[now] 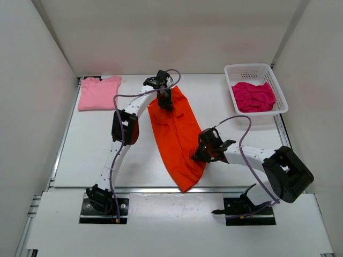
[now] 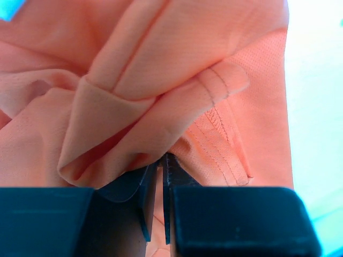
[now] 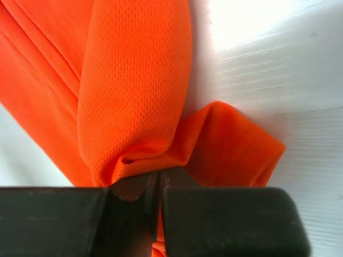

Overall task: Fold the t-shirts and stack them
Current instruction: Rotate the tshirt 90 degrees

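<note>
An orange t-shirt [image 1: 177, 134] lies stretched on the white worktop [image 1: 91, 155] between two claws: left claw [image 1: 165, 103] part open at its far end, right claw [image 1: 197, 156] clamped on its near side (fabric bunched in the right one).

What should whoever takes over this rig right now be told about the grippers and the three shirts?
Left gripper: part open at the far end of the orange shirt, which lies in a long strip mid-table.
Right gripper: shut on its near right edge.
Pink shirt: folded, at the far left corner of the table.
Magenta shirt: crumpled in the white basket.
Left to do: finish folding the orange, fold the magenta, stack all three.
</note>
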### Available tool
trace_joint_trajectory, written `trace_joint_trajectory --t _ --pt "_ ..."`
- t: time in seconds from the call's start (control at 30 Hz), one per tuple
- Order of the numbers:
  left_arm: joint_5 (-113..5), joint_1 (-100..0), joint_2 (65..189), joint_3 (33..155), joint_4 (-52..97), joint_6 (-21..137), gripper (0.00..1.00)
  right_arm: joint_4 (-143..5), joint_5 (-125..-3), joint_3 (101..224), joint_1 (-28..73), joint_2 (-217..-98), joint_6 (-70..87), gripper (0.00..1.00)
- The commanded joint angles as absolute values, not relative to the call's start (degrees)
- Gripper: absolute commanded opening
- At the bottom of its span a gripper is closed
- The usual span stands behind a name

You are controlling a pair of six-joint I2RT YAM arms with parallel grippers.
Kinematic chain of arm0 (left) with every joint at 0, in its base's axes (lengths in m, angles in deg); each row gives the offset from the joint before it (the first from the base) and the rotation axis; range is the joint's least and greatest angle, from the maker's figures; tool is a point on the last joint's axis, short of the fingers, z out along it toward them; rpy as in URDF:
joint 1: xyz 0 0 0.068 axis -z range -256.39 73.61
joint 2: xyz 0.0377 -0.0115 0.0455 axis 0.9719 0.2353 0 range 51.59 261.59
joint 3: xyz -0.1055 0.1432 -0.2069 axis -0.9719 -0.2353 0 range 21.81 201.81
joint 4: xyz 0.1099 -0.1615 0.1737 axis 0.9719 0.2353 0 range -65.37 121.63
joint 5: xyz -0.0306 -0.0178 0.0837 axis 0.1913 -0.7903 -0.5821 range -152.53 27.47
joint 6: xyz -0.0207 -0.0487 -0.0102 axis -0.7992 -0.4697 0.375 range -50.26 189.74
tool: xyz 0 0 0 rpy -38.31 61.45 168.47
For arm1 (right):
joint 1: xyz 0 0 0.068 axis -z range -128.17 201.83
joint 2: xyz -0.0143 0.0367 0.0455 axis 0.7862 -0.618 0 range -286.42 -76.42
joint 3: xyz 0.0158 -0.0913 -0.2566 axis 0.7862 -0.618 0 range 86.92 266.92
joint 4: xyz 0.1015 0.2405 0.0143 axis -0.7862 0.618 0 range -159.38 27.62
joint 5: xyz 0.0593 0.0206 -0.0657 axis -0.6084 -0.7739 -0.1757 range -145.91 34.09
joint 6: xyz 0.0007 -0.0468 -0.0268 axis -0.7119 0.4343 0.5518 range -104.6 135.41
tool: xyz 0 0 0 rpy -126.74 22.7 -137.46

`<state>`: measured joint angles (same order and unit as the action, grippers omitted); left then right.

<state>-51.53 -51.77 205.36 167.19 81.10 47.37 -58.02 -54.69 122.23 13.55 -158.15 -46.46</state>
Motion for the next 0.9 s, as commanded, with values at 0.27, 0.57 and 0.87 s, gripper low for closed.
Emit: trace_joint_trajectory --t 0.27,0.57,0.87 --pt "-46.80 -56.79 209.09 168.42 71.49 38.90 0.21 -69.93 -46.96 117.76 6.14 -160.96 -72.83 0.00" --pt "-44.87 -58.81 211.10 169.38 64.71 36.61 0.20 -62.53 -43.08 121.63 1.38 -160.26 -71.87 0.00" --pt "-41.00 -58.38 207.69 170.26 60.05 35.20 0.28 -63.14 -35.61 127.25 -2.13 -155.61 -56.33 0.00"
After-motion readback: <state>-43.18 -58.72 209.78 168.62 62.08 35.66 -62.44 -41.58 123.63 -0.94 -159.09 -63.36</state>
